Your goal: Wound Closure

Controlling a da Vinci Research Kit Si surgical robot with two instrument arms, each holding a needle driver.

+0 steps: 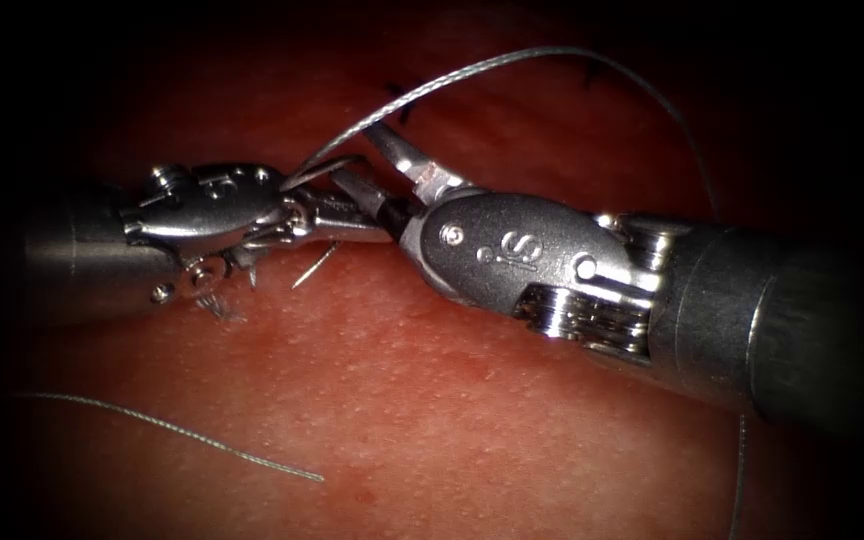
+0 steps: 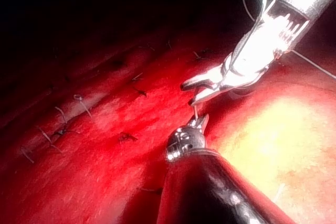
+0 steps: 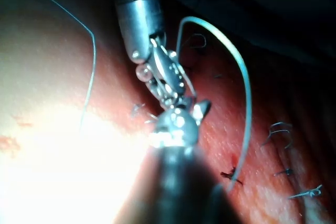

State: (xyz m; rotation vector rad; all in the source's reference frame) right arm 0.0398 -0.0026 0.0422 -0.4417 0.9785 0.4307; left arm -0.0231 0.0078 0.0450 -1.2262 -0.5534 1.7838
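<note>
The left end effector (image 1: 352, 222) is clamped on the needle (image 1: 472, 68) just ahead of the right end effector (image 1: 377, 165), whose jaws gape empty, probably to hand the needle over; its tip can be made out.

We look into a small pool of light. In the endoscope view it falls on the middle of the tissue (image 1: 452, 400), the ground beneath everything, and fades on all sides into black. In both wrist views we meet a harsher light. It makes a glaring pale patch on the tissue, with deep darkness lying beyond it.
</note>
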